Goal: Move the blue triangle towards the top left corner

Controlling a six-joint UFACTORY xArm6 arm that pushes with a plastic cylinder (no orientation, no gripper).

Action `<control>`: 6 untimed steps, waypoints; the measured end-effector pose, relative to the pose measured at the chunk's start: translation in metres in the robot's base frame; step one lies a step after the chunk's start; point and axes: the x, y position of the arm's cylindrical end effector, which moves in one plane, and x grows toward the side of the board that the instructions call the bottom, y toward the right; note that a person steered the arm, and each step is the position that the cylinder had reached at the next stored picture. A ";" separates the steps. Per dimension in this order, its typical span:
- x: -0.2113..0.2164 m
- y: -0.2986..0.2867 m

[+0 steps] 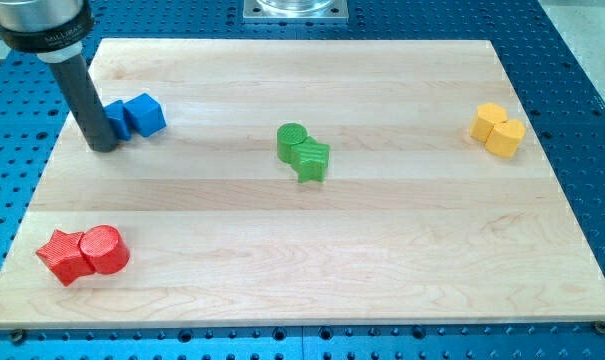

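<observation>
A blue block point(117, 119), partly hidden by my rod so its shape is hard to make out, lies near the board's upper left. A blue cube point(146, 114) touches it on its right. My tip point(102, 148) rests on the board against the lower left side of the partly hidden blue block. The dark rod rises from there to the view's top left corner.
A green cylinder point(292, 141) and a green star-like block point(311, 160) touch near the middle. Two yellow blocks point(497, 129) sit at the upper right. A red star point(63, 256) and a red cylinder point(104, 249) sit at the lower left. The wooden board point(382, 260) lies on a blue perforated table.
</observation>
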 end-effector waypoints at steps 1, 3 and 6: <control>-0.003 -0.003; -0.072 0.025; 0.018 0.015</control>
